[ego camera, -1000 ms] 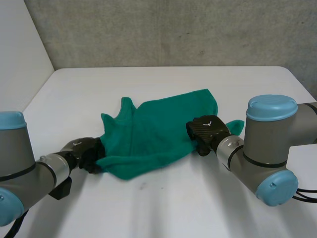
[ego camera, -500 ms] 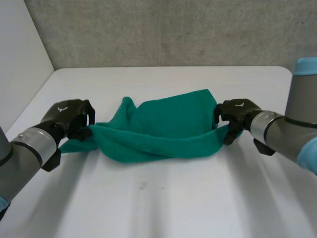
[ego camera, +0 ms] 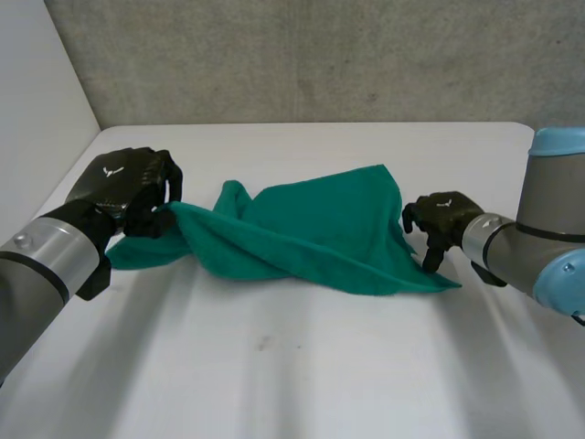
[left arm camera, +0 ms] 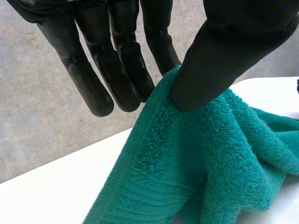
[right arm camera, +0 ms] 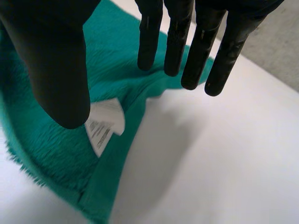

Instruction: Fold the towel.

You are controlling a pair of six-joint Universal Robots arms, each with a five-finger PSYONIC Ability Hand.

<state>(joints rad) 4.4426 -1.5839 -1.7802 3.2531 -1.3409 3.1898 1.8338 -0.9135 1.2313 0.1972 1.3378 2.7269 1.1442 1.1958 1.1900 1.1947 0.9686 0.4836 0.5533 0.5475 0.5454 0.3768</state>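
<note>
My right hand (ego camera: 439, 218) just let go, fingers spread; towel (ego camera: 311, 229) end down on the desk (ego camera: 320, 366). My left hand (ego camera: 128, 187) still pinches its corner, so the fold's half laid.

Both arms are found to be built of grey cylindrical segments. The left arm (ego camera: 41, 265) is ringed by a thin dark seam. The right arm (ego camera: 498, 240) is fitted with a round light-blue cap (ego camera: 559, 143) at its joint. The left hand (ego camera: 123, 183) and right hand (ego camera: 441, 216) are cased in black. A small white emblem (ego camera: 111, 168) is noted on the back of the left hand. The fingers (left arm camera: 86, 79) are recorded as smooth, glossy and round-tipped, and the thumb (right arm camera: 51, 60) as markedly broader.
</note>
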